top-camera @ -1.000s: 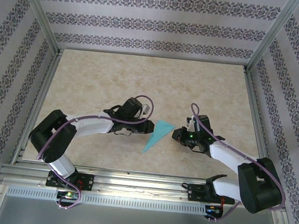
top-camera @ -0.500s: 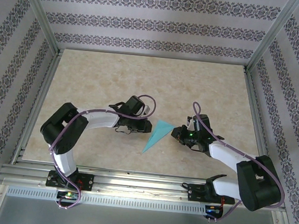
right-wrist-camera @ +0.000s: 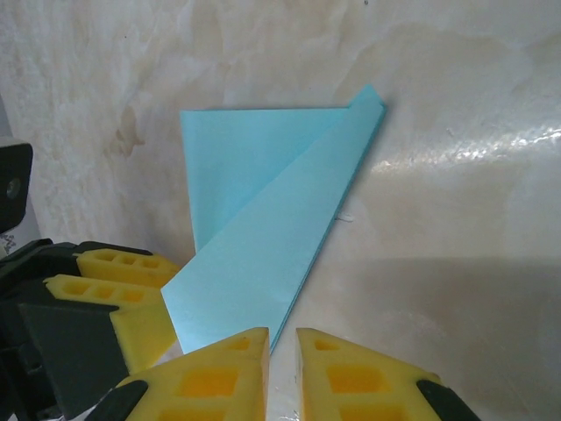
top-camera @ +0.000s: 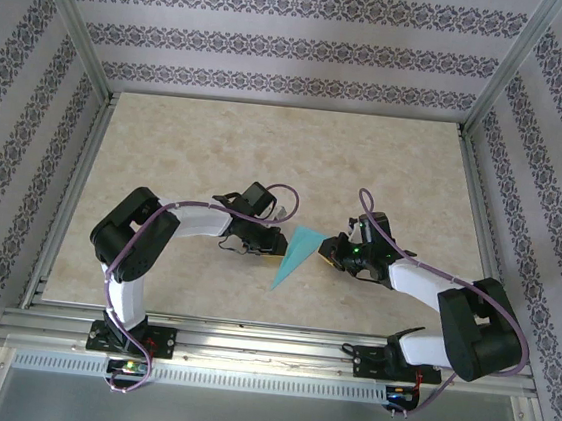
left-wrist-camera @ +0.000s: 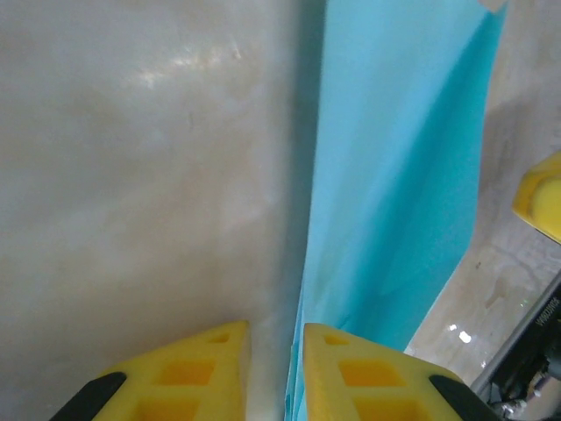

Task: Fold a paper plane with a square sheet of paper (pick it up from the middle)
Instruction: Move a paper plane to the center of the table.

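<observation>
Turquoise sheet of paper (top-camera: 293, 255), folded to a narrow dart, lies on the table (top-camera: 197, 151) between your grippers, point toward the arm bases. Left gripper (top-camera: 278, 241) and right gripper (top-camera: 328, 253) flank its wide end, equally near, jaws narrow; whether either pinches an edge is unclear.

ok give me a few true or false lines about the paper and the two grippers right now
1. The folded paper has its sharp tip pointing toward the arms' bases. True.
2. The paper is a flat, unfolded square. False: it is folded into a narrow pointed shape with overlapping layers.
3. The left gripper and the right gripper flank the paper, one on each side. True.
4. The paper is red. False: it is turquoise.
5. The right gripper is at the far edge of the table, well away from the paper. False: its fingertips are right at the paper's edge.
</observation>
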Robot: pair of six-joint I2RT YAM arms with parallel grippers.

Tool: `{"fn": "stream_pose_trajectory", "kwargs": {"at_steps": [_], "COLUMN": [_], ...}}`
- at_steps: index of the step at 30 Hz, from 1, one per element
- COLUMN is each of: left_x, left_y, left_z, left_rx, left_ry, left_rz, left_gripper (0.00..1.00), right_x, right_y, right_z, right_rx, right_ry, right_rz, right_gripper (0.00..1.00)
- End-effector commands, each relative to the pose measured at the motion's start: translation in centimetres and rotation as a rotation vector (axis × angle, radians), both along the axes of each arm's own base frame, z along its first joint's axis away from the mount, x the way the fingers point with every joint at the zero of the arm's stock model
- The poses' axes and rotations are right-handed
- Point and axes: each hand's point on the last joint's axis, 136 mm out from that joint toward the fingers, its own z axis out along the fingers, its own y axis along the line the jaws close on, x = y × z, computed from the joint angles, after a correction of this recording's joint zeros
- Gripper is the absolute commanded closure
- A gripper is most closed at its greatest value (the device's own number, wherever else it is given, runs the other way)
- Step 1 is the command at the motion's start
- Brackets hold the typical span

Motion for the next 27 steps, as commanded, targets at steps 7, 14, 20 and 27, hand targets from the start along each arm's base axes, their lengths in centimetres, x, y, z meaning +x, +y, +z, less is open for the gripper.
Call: {"fn": "stream_pose_trajectory", "kwargs": {"at_steps": [7,14,20,27], "left_x": [-1.2,-1.1,-1.7,-2.2], "left_y": [-0.1,-0.6,-1.0,-1.5], "left_z": [0.0,0.6,0.2,-0.6], "left_rx": [-0.043,-0.091,-0.091,-0.059], "left_ry": [0.008,0.010,0.045,0.068], "left_rz": [-0.045,-0.015,-0.032,-0.047], "left_gripper": [0.74,0.74,0.75,0.74], "right_x": [0.2,0.1,0.0,-0.1], "right_y": [1.1,1.7,2.0,2.1], "right_z": [0.6,0.4,0.2,0.0], "right_rx": [0.026,0.029,0.029,0.031], "right_ry": [-0.008,-0.003,0.003,0.007], "right_rz": [0.025,0.037,0.046,0.052], "right_gripper": [0.83,0.83,0.82,0.82]}}
